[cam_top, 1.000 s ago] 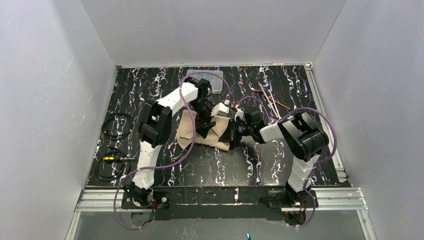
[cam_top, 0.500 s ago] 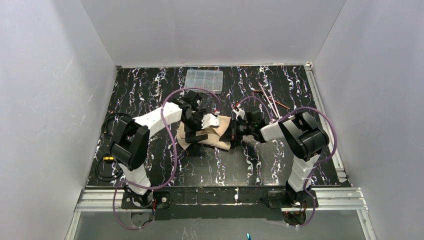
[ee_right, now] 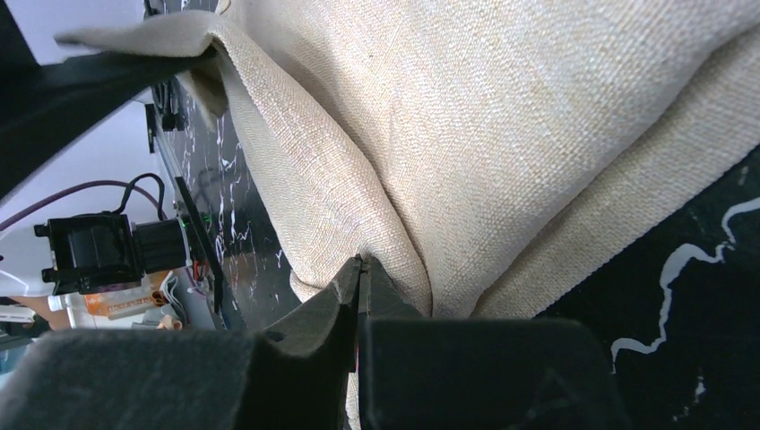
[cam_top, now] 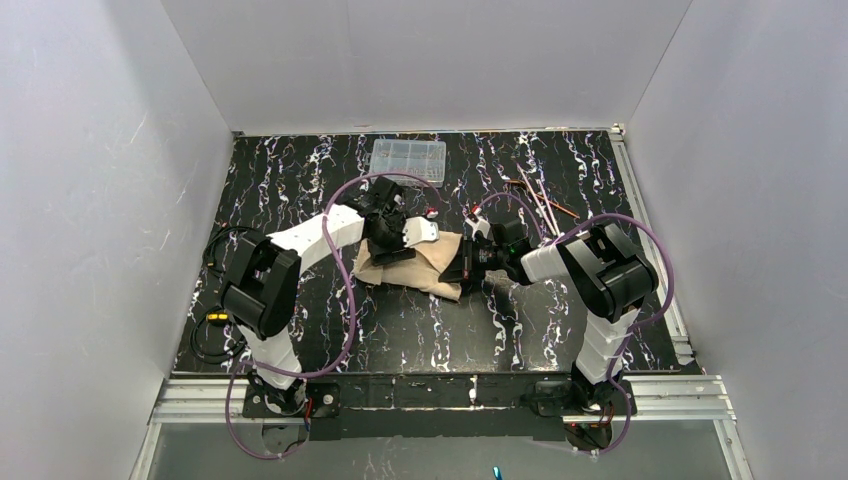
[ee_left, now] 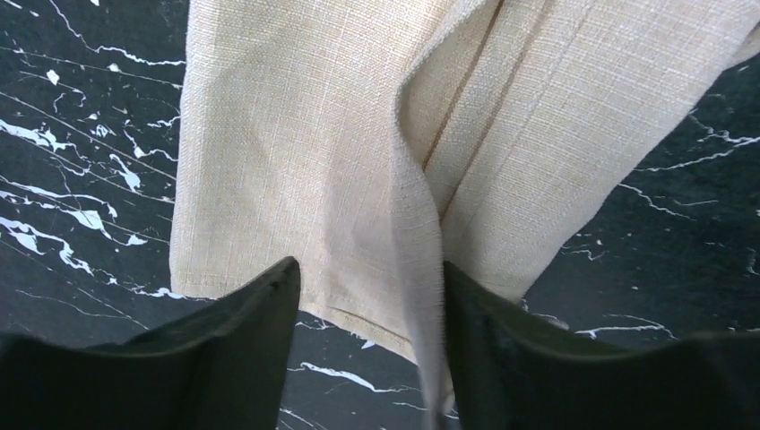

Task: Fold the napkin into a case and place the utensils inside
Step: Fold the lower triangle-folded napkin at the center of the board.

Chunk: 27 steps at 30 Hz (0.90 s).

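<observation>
some napkin [ee_left: 314, 134] edges are cropped; right gripper [ee_right: 360, 269] pinches it, left gripper [ee_left: 372, 278] stands spread.

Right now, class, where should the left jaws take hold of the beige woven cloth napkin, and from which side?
Probably the raised crease at the hem of the beige woven napkin, approached from the hem side: it stands proud between the open jaws of the left gripper, while the flat layers beside it give nothing to pinch.

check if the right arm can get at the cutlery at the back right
Probably not yet: the right claw is shut on the napkin's edge. Otherwise the way looks free: the cutlery lies uncovered just beyond it.
</observation>
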### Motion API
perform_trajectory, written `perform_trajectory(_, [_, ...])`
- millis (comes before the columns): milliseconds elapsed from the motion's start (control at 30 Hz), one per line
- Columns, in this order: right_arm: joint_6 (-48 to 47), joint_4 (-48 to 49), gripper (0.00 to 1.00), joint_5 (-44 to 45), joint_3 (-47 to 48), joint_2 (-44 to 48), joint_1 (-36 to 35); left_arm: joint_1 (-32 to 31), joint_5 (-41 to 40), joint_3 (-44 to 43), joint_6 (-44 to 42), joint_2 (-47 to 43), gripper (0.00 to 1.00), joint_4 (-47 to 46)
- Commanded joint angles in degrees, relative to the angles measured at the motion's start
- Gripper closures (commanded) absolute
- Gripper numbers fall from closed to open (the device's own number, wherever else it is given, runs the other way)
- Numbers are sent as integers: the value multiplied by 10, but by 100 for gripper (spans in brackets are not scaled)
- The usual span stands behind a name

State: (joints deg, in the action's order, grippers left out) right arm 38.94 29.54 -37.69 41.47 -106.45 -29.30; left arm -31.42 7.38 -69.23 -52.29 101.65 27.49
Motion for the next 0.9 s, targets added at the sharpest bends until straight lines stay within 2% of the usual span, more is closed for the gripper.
perform_trajectory(0, [-10,-17,89,8,15,-3,4,7,43,-49,3,-2,52,91])
perform_trajectory(67, [-9,-19,89,10,18,-1,4,7,51,-56,1,4,63,117])
perform_trajectory(100, [-9,-19,89,10,19,1,4,8,45,-55,0,7,65,118])
perform_trajectory(200, [-6,-19,89,8,19,7,4,17,19,-51,-13,15,65,96])
perform_trajectory(333, [-5,-20,88,9,17,14,4,35,-25,-59,-47,29,58,50])
perform_trajectory(433, [-4,-23,88,10,19,13,4,56,-31,-84,-47,39,47,43])
perform_trajectory(567, [-9,-32,88,15,22,9,5,76,11,-138,8,24,28,91])
perform_trajectory(600, [-9,-33,88,15,22,8,4,77,26,-144,24,11,22,105])
perform_trajectory(633, [-10,-33,88,16,21,7,4,76,44,-145,39,-1,10,115])
perform_trajectory(667, [-10,-34,88,17,21,6,4,74,70,-141,59,-14,3,126])
perform_trajectory(867, [-17,-42,88,19,23,5,4,24,89,-38,103,-65,1,138])
